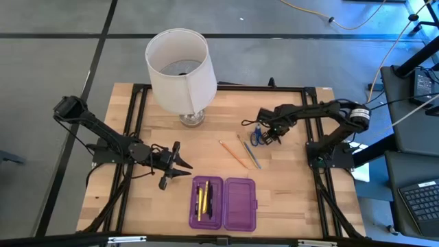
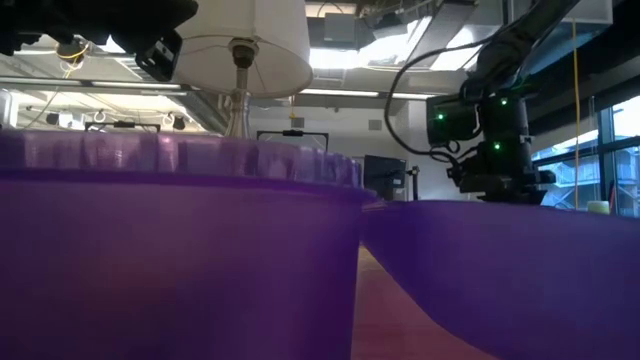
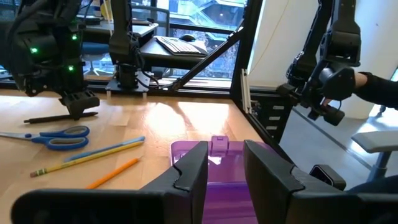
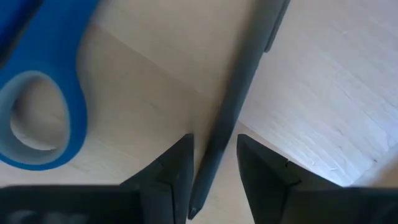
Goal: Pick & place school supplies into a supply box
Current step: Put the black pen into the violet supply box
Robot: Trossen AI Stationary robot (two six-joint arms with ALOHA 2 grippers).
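Observation:
The purple supply box (image 1: 240,204) lies open near the table's front edge, and its left half holds several pencils and pens (image 1: 202,199). A dark pen (image 4: 239,93) and blue-handled scissors (image 4: 43,93) lie flat on the table at the far right. My right gripper (image 4: 214,171) points down over the pen's one end, open, with a finger on either side of it. An orange pencil (image 1: 234,155) and two more pencils (image 1: 251,152) lie mid-table. My left gripper (image 3: 225,171) hovers level, left of the box, open, nothing between its fingers.
A lamp with a white shade (image 1: 180,68) stands at the far middle of the table. The scissors (image 3: 56,137) lie close beside my right gripper (image 3: 78,106). In the low view the box's walls (image 2: 200,260) block most of the sight.

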